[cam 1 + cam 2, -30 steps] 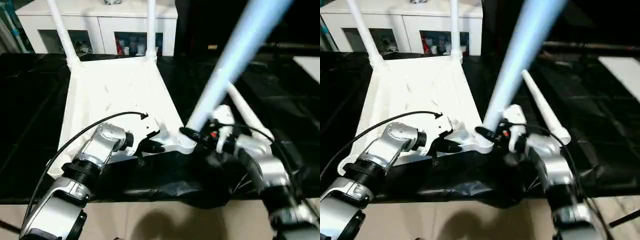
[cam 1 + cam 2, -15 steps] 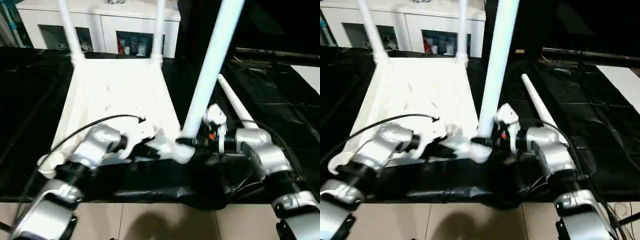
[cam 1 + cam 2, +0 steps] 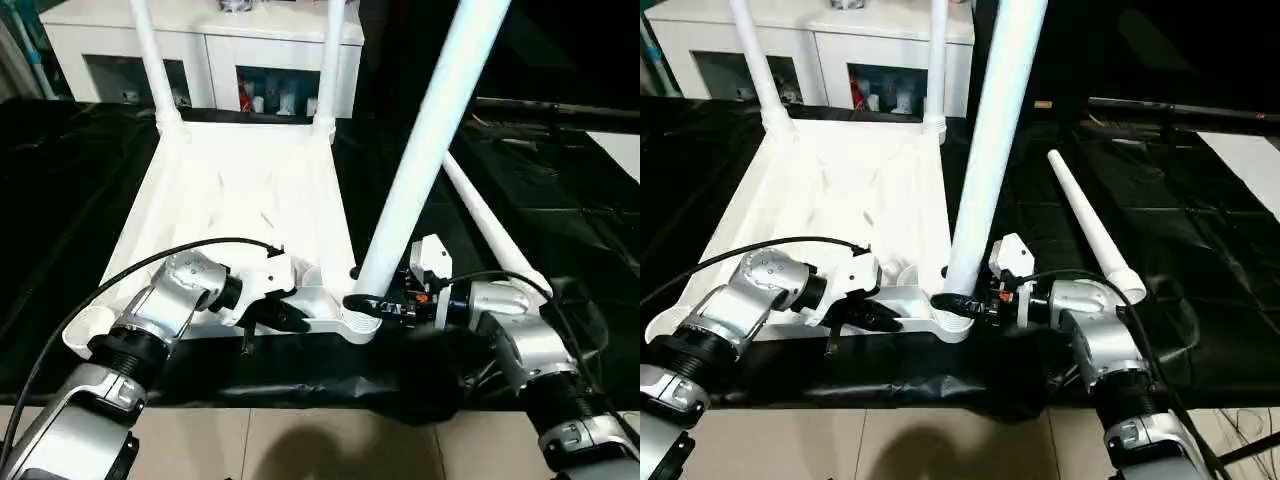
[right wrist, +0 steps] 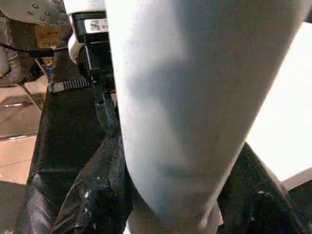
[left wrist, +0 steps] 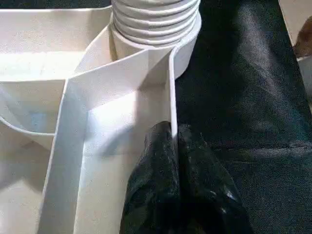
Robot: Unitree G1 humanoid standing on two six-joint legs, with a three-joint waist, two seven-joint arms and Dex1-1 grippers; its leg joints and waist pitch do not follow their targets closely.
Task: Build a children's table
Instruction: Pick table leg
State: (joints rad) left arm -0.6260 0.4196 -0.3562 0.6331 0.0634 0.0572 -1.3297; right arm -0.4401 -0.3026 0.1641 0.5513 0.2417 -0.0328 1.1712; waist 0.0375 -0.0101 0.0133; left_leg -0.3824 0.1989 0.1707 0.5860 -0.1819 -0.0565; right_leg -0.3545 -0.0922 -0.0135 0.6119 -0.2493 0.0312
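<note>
The children's table top (image 3: 240, 200) lies upside down on a black-covered surface, ribs up. Two white legs (image 3: 150, 60) (image 3: 330, 60) stand in its far corner sockets. A third leg (image 3: 420, 170) rises from the near right corner socket (image 3: 360, 325), leaning slightly right. My right gripper (image 3: 365, 303) is shut on that leg's base, its fingers (image 4: 92, 195) on either side of the tube. My left gripper (image 3: 290, 318) is shut on the table top's near rim, its fingertips (image 5: 161, 141) pinching the thin wall beside the socket. Another leg (image 3: 1090, 225) lies loose on the black cover to the right.
A white cabinet (image 3: 200, 50) with glass doors stands behind the table top. The black cover (image 3: 560, 190) spreads wrinkled across the surface on both sides. Tiled floor (image 3: 300, 445) shows below the near edge.
The leg in my right gripper has swung from a strong lean towards the right to nearly upright at the near right socket. The head view has shifted too.
</note>
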